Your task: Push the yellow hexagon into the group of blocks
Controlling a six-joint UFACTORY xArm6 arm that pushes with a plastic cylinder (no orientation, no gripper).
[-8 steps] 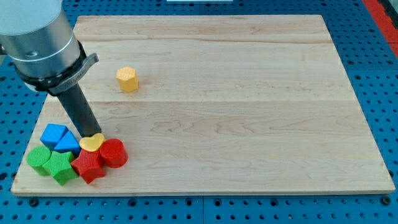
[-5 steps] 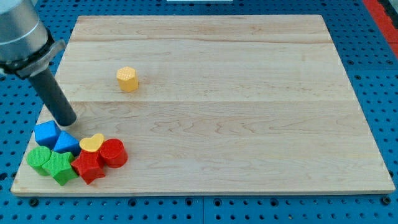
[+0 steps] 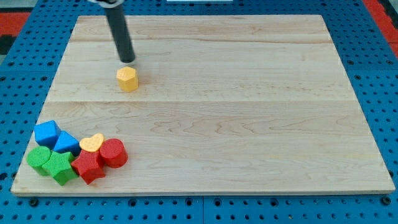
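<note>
The yellow hexagon (image 3: 127, 79) sits alone on the wooden board (image 3: 249, 99), in its upper left part. My tip (image 3: 127, 60) is just above the hexagon toward the view's top, a small gap apart from it. The group of blocks lies at the board's bottom left corner: a blue block (image 3: 46, 132), a second blue block (image 3: 66, 142), a yellow heart (image 3: 91, 144), a red cylinder (image 3: 114, 152), a red block (image 3: 87, 166), a green block (image 3: 38, 159) and a green star-like block (image 3: 61, 167), all touching.
The board lies on a blue pegboard surface (image 3: 379, 74). The group is close to the board's left and bottom edges.
My tip has moved from beside the group at the bottom left up and right to just above the yellow hexagon. Only the blue cube has moved, slightly left.
</note>
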